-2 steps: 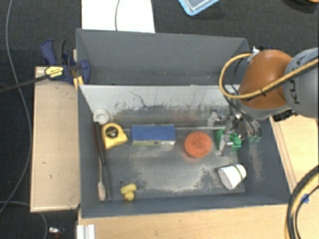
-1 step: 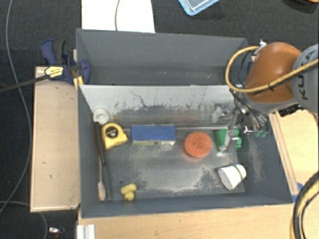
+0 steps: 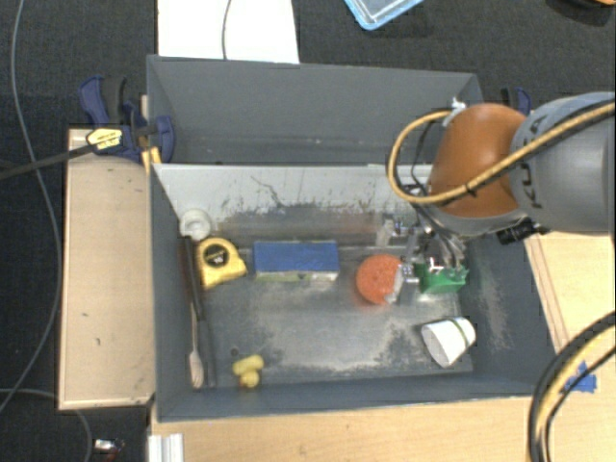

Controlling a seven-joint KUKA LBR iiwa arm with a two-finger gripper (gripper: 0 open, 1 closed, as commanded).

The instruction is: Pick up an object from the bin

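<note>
My gripper (image 3: 420, 258) is low in the right half of the bin, below the arm's orange cover. It stands between an orange ball (image 3: 375, 279) on its left and a small green thing (image 3: 445, 277) on its right, close to both. The green thing is partly hidden by the gripper. I cannot see anything held. A white cup (image 3: 449, 341) lies on its side nearer the front, apart from the gripper.
A blue block (image 3: 295, 260) lies mid-bin, left of the ball. Further left are a yellow tape measure (image 3: 219, 262) and a small white cap (image 3: 195, 224). A long thin stick (image 3: 195, 327) lies along the left wall, with a small yellow piece (image 3: 248, 370) at the front.
</note>
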